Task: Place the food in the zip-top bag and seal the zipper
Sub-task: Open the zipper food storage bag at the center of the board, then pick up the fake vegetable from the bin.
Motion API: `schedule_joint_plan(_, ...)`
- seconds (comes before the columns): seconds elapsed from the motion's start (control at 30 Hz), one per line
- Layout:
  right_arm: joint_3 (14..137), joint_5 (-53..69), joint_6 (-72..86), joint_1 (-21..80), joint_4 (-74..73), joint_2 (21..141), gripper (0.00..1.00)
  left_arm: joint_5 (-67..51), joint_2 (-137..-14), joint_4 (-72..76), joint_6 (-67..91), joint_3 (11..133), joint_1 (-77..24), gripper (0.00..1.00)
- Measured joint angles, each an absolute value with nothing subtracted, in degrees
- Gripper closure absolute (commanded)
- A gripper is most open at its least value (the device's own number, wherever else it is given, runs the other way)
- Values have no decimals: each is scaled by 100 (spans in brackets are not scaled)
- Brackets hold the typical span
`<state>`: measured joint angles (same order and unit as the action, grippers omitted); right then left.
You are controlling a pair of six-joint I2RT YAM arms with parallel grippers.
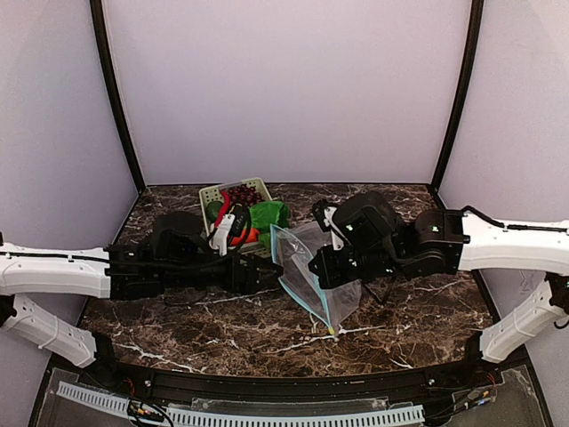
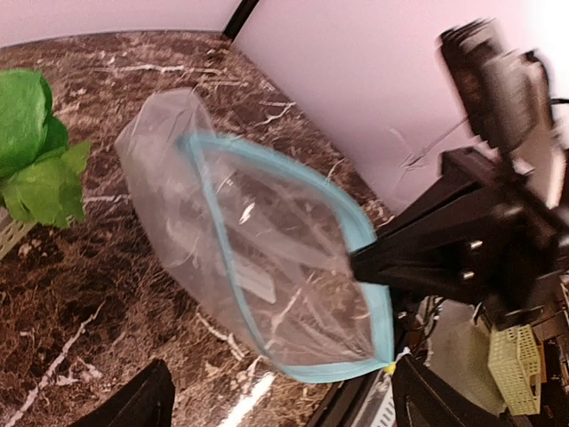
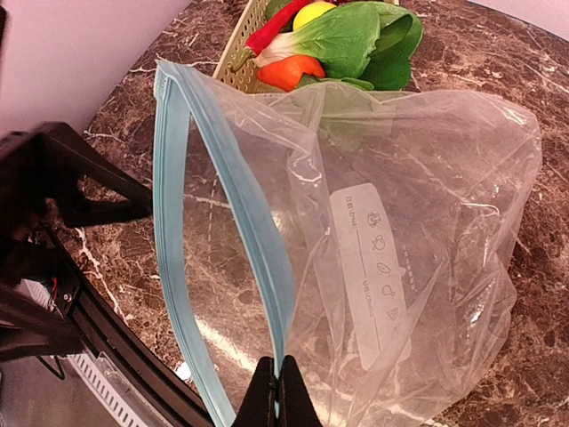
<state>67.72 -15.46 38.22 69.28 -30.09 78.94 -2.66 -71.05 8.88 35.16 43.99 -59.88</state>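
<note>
The clear zip-top bag (image 1: 313, 283) stands between my two grippers with its mouth gaping, white label patch (image 3: 373, 267) on its side. The light blue zipper (image 3: 173, 267) rims the mouth; its yellow slider (image 2: 388, 366) sits at the lower end. My right gripper (image 3: 280, 396) is shut on one side of the strip and holds the bag up. My left gripper (image 2: 284, 411) is open wide, close to the mouth, empty. It is left of the bag in the top view (image 1: 269, 271). The food lies in the basket: bok choy (image 3: 356, 40), red chilli (image 3: 276, 27), lemon (image 3: 311, 13), grapes (image 1: 247, 193).
The pale green slotted basket (image 1: 212, 191) stands at the back, just behind the bag and left arm. Purple walls and black posts close in the back and sides. A black rail (image 1: 293, 387) runs along the near table edge.
</note>
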Motion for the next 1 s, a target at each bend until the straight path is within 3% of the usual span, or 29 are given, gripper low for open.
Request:
schedule_joint_plan(0.17,6954,-1623,3846,6928,-3284,7990,100,-746,-6493,-231,3323,5271,-5411,14)
schedule_joint_plan(0.37,6984,-1632,3865,6886,-3479,7996,100,-1105,-6678,-1361,2825,5911,-4403,14)
schedule_joint_plan(0.7,7015,-1608,3817,6781,-3607,7959,100,-639,-8484,-2359,2012,7052,-3332,39)
schedule_joint_plan(1.0,7017,-1562,3691,6737,-3605,7929,100,473,-10095,-2460,1885,8125,-2912,43)
